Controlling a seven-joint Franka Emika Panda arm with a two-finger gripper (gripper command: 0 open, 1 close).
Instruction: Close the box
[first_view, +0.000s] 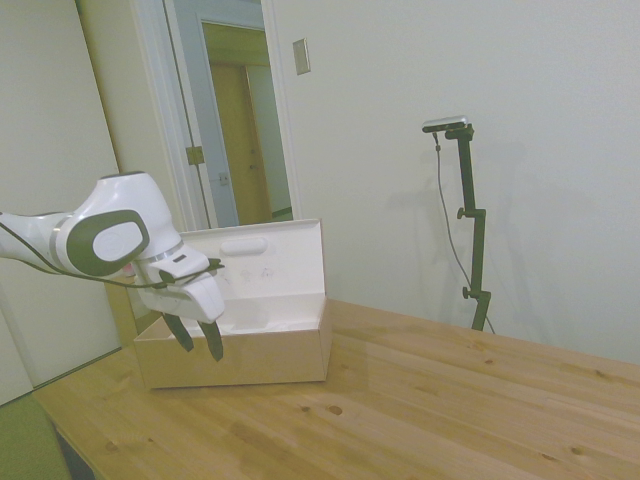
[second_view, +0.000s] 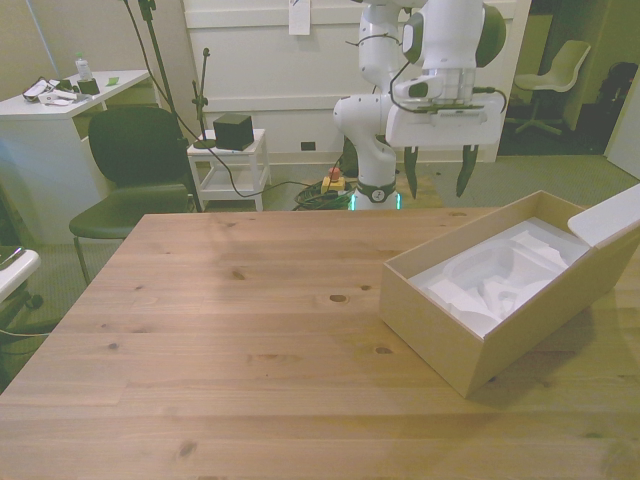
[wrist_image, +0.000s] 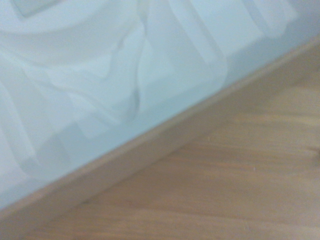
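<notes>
Gripper (second_view: 437, 186): two dark fingers spread wide, holding nothing; seen at the upper right of the front view, hanging in the air above the table's far edge, and at the left of the side view (first_view: 196, 337), in front of the box's near wall. No contact with anything visible.

Box (second_view: 470, 345): large tan cardboard carton, right of centre in the front view, running out toward the right edge; in the side view it stands at left centre on the table (first_view: 430, 400). Inside is a white moulded insert (second_view: 495, 280), apparently empty. The wrist view shows a blurred stretch of that insert (wrist_image: 100, 80), the tan rim (wrist_image: 150, 142) and bare wood beyond it.

Lid (first_view: 265, 265): hinged along the box's long back edge, standing roughly upright, white inner face toward the side camera, oval cutout near its top. In the front view only a pale corner of it (second_view: 615, 215) shows at the right edge.

Progress: judged nil. The lid is fully raised and untouched; the gripper is apart from it and on the open side of the box.

Remaining: reach the lid's outer face or top edge, push it over and down onto the rim until it lies flat.

Other: black chair (second_view: 130, 170), white side table (second_view: 228, 165).
</notes>
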